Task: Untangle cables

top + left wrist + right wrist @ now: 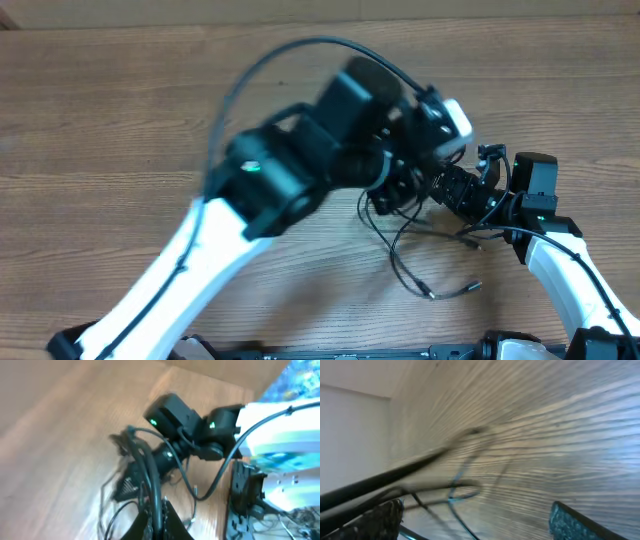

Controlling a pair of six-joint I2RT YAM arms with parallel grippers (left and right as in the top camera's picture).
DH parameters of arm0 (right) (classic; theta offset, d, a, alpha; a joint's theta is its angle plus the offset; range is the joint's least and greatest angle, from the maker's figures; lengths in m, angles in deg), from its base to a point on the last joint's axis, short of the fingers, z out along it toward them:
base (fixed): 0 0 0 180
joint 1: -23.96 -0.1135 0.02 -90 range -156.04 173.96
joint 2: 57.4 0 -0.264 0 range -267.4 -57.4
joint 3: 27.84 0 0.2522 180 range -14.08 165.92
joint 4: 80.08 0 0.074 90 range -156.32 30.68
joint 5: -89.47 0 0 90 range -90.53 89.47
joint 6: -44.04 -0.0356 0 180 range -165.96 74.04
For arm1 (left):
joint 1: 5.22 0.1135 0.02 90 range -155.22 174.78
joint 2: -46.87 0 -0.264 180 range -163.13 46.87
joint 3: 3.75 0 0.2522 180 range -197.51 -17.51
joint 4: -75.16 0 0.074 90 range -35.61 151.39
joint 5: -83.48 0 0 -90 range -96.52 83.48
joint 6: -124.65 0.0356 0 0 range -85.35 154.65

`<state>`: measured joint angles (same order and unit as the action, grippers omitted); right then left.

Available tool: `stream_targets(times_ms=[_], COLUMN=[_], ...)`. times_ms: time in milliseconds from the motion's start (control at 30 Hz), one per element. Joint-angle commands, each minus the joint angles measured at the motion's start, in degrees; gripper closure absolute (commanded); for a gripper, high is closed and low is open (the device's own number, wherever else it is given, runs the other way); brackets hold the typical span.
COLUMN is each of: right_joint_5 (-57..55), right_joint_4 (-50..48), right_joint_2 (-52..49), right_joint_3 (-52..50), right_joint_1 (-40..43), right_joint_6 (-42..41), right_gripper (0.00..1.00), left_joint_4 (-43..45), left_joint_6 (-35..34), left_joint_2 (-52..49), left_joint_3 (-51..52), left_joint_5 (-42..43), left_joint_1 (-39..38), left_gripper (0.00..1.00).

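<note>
Pulling slowly matters: my left gripper (pixel 156 522) is pinched on the thin black flexible cables (pixel 455 291), hanging above the brown wooden table (pixel 120 120). My right gripper (pixel 475 521), fingers apart, should take one strand.

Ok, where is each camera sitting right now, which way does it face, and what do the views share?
Overhead: fixed above the table, looking straight down; shows left arm, right arm, cables.
Left wrist: on the left arm, looking down past its left claw, shut on the cables, toward the right arm.
Right wrist: low, facing along the table; its open right claw frames blurred cables.
Shared: overhead and left wrist both show the right arm and cables.
</note>
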<state>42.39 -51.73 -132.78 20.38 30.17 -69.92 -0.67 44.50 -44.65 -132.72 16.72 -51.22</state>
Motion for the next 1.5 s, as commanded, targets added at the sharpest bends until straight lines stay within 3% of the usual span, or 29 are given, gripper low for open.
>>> stream_targets(times_ms=[0, 233, 433, 633, 900, 1100, 1300, 1467], right_joint_5=[-5.3, -9.8, -9.8, -9.8, -9.6, -9.6, -9.7, -9.7], right_joint_4=[0.3, 2.0, 2.3, 2.5, 2.5, 2.5, 2.4, 2.3], right_joint_2=[0.7, 0.7, 0.7, 0.7, 0.7, 0.7, 0.7, 0.7], right_joint_3=[0.8, 0.8, 0.8, 0.8, 0.8, 0.8, 0.8, 0.8], right_joint_1=[-0.1, -0.1, -0.1, -0.1, -0.1, -0.1, -0.1, -0.1], right_joint_6=[-0.1, -0.1, -0.1, -0.1, -0.1, -0.1, -0.1, -0.1], right_gripper=[0.06, 0.02, 0.02, 0.02, 0.01, 0.00, 0.00, 0.00], left_joint_4=[-4.2, -8.0, -9.8, -12.0, -11.9, -11.9, -11.5, -5.5], left_joint_6=[1.8, 1.7, 1.7, 1.7, 1.0, 0.8, 0.2, 0.2], left_joint_2=[4.5, 9.6, 12.6, 11.9, 8.5, 2.8, -5.7, -13.2], left_joint_3=[-10.6, -18.6, -18.8, -18.8, -18.8, -18.8, -18.8, -18.8], left_joint_5=[-0.7, -2.5, -20.2, -35.7, -36.4, -28.9, -14.0, 13.6], left_joint_1=[4.6, 12.5, 18.6, 19.1, 19.1, 19.1, 19.1, 19.0], left_gripper=[0.96, 0.96, 0.96, 0.96, 0.96, 0.96, 0.96, 0.96])
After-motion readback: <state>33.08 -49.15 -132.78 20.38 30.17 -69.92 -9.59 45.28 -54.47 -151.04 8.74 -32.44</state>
